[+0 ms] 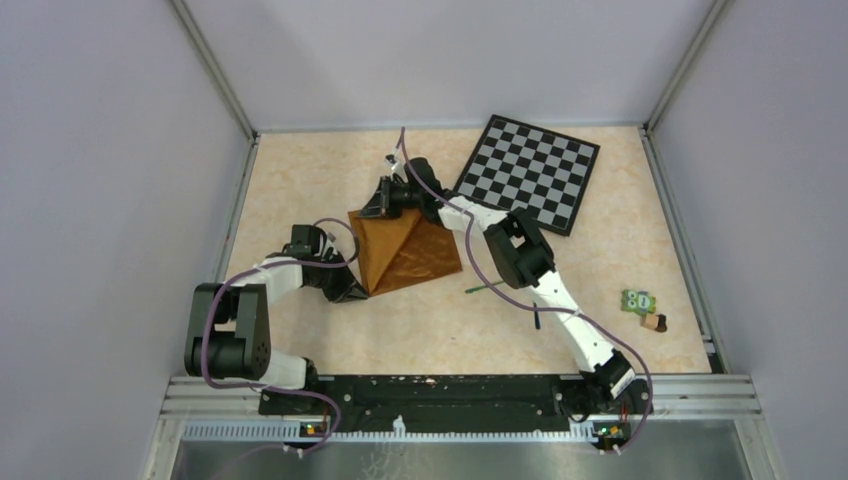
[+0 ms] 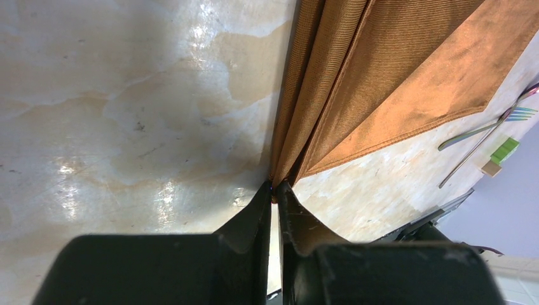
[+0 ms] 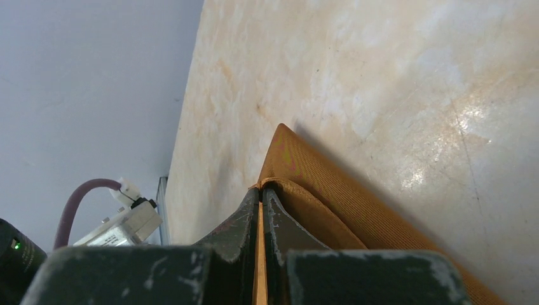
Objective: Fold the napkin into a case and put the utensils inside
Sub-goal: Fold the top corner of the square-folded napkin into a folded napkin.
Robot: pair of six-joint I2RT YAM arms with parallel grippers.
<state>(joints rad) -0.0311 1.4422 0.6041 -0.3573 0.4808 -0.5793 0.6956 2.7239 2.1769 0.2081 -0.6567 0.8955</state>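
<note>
Left hand (image 2: 274,189) and right hand (image 3: 261,192) each pinch a napkin (image 1: 405,250) corner, closed tight on the cloth.

A black-and-grey board (image 1: 528,172) is lying askew at the far side of the beige marbled counter (image 1: 300,170). Well apart from the board, nearer and rightward, a small green object (image 1: 638,301) is sitting just beside a brown piece (image 1: 655,322).

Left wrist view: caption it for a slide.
Left fingers pinching a corner of the napkin, utensils lying beyond.
</note>
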